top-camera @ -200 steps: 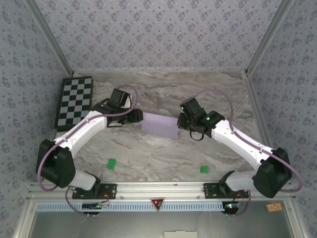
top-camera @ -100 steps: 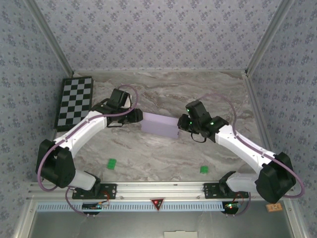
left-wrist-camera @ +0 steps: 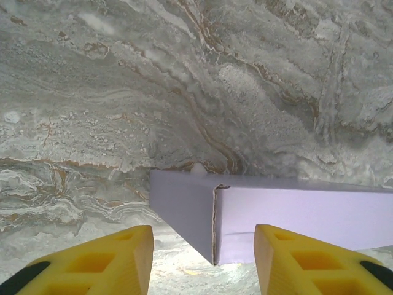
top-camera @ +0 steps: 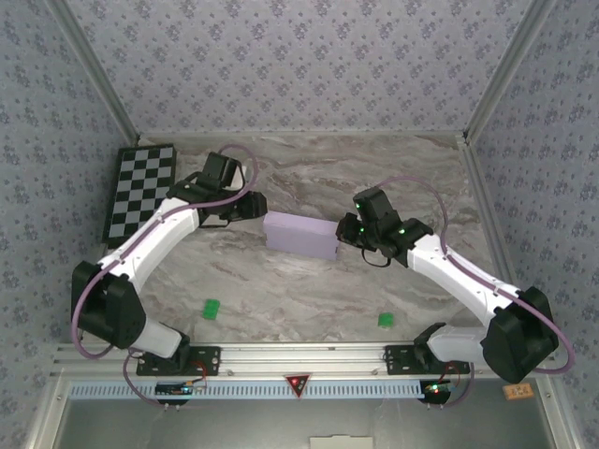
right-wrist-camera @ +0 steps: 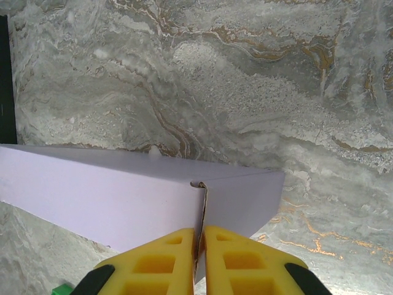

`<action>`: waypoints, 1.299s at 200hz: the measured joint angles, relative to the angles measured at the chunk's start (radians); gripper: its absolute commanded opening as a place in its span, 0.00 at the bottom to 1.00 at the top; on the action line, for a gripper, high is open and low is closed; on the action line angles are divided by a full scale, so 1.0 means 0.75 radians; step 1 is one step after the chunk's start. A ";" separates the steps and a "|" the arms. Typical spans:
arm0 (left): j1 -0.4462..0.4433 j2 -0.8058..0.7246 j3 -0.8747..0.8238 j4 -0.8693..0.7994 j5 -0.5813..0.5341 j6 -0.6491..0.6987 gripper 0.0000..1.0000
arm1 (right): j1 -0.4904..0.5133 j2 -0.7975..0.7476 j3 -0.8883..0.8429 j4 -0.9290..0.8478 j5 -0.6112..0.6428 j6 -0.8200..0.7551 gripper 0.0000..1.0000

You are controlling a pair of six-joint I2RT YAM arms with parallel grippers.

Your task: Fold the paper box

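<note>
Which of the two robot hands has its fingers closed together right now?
The right hand: its yellow fingers are pressed together at a corner of the paper box, while the left hand holds its fingers well apart.

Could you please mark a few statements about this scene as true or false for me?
1. The paper box lies folded, lavender side out. True.
2. The left tool clamps the box. False: its jaws stand apart, clear of the box corner.
3. The right tool has its jaws together at the box's end seam. True.
4. The checkerboard lies under the box. False: it lies apart, at the table's far left.
</note>
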 measured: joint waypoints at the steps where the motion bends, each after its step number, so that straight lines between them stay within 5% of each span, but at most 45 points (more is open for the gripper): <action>1: -0.001 0.002 0.000 0.000 0.001 0.000 0.47 | 0.000 0.000 0.000 -0.001 0.000 0.000 0.13; 29: -0.001 0.052 -0.018 0.005 0.044 0.005 0.46 | 0.000 0.000 0.000 -0.001 -0.001 0.000 0.12; 63: 0.006 0.065 -0.058 0.063 0.132 0.003 0.23 | -0.008 0.000 0.000 -0.001 -0.008 0.000 0.08; 89: 0.008 0.056 -0.078 0.107 0.172 0.000 0.18 | -0.015 0.005 0.013 -0.013 -0.017 -0.001 0.07; 172: 0.008 0.027 -0.056 0.008 0.141 -0.001 0.50 | -0.051 0.035 0.116 -0.133 -0.106 -0.002 0.43; 202: 0.008 0.038 -0.026 0.005 0.143 0.005 0.57 | -0.076 0.035 0.117 -0.131 -0.149 0.020 0.47; 260: 0.008 0.146 0.002 0.024 0.243 0.009 0.56 | -0.120 0.098 0.082 -0.026 -0.261 0.026 0.49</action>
